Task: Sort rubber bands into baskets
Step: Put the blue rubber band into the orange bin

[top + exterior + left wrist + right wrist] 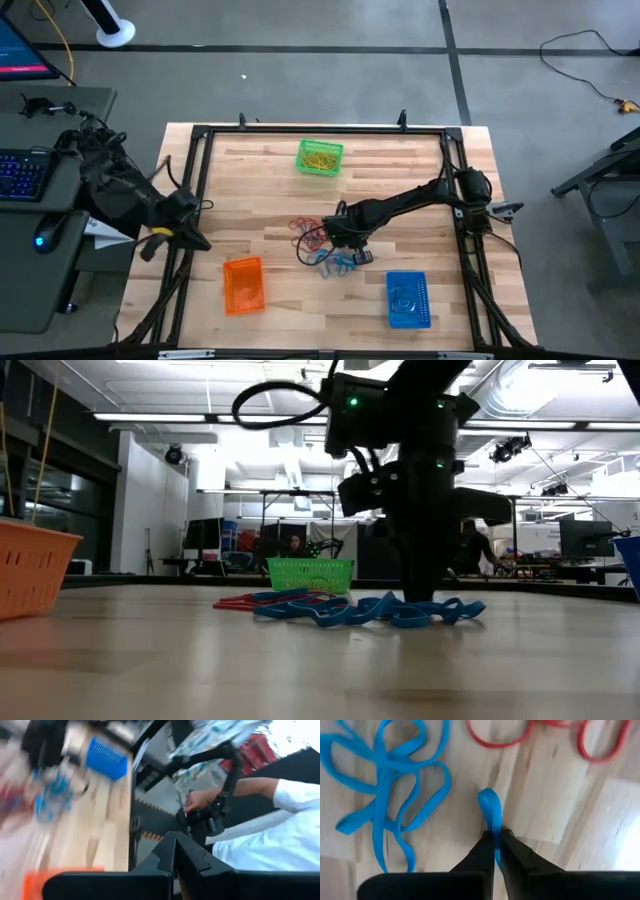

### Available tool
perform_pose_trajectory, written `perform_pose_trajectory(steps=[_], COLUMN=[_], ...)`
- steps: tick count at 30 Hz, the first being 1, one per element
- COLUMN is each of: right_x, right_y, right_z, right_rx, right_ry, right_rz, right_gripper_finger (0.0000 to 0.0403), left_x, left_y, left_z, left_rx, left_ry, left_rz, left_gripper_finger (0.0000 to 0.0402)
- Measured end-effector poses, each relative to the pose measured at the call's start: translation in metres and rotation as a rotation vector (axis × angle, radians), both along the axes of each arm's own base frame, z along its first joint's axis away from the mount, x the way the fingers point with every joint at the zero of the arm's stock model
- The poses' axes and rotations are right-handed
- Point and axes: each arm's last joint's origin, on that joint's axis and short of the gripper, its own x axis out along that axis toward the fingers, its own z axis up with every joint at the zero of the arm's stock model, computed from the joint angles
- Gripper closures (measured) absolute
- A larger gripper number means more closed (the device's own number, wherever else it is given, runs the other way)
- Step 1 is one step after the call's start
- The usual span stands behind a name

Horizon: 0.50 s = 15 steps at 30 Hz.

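Rubber bands lie loose in the middle of my table (270, 200): a blue tangle (338, 262) nearest the front edge, red loops (305, 232) just behind it toward the left. My right gripper (496, 836) is down at the table among the blue ones, and through its wrist camera I see the two fingers (482, 851) pinched together on one blue band (491, 805), whose free loop stands up past the fingertips. Beside that band, not touching it, sits the blue tangle, and the red loops lie beyond on the bare wood. From table height the same gripper shows as a dark column planted in the blue heap. In front of this work I note the blue basket (408, 298) near the front right with something pale blue inside it, and the orange basket (244, 284) near the front left; whether that one has anything in it I cannot tell. Farther back, well apart from the pile, the green basket (320, 158) stands near the rear edge with yellow bands inside. My left gripper (175, 851) is moving high over the table's left edge, fingers fully closed with nothing between them. Beyond it, its wrist camera shows a person's hand (196, 800) and white sleeve (295, 795) at a dark frame.
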Motion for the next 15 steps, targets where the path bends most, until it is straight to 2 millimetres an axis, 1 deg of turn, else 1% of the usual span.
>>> perform_pose_trajectory(steps=[4, 6, 8, 9, 11, 15], right_x=[0.011, 0.031, 0.046, 0.052, 0.070, 0.091], right_y=[0.004, 0.006, 0.008, 0.009, 0.011, 0.014], right_z=[0.028, 0.057, 0.088, 0.100, 0.122, 0.155], right_rx=[-0.010, 0.016, 0.051, 0.070, 0.129, 0.257], right_ry=[-0.018, -0.154, -0.282, -0.340, -0.512, -0.795], right_rz=[-0.110, -0.161, -0.203, -0.224, -0.273, -0.367], right_gripper_finger=[0.0400, 0.0402, 0.0402, 0.0403, 0.0403, 0.0403], left_x=[-0.003, -0.005, -0.007, -0.009, -0.011, -0.012], left_y=[0.005, 0.009, 0.013, 0.015, 0.018, 0.019], left_z=[0.013, 0.018, 0.024, 0.026, 0.030, 0.037], left_rx=[0.126, 0.207, 0.274, 0.306, 0.349, 0.387], left_ry=[-0.210, -0.305, -0.387, -0.421, -0.478, -0.555], left_rz=[-0.015, 0.000, 0.027, 0.040, 0.057, 0.067], left_gripper_finger=[0.0401, 0.0401, 0.0401, 0.0401, 0.0401, 0.0401])
